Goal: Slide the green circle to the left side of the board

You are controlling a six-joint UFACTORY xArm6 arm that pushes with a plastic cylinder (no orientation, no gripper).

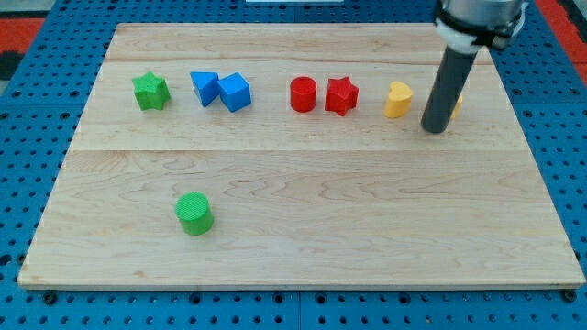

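Observation:
The green circle (193, 214) stands on the wooden board (303, 247) at the lower left of the view. My tip (435, 129) is at the upper right of the board, far from the green circle. It stands just right of a yellow heart-like block (397, 100) and in front of another yellow block (455, 106) that the rod mostly hides.
A row of blocks runs across the upper part of the board: a green star (150, 92), a blue triangle (204, 88), a blue cube (235, 93), a red cylinder (303, 94) and a red star (341, 95). A blue pegboard (27, 183) surrounds the board.

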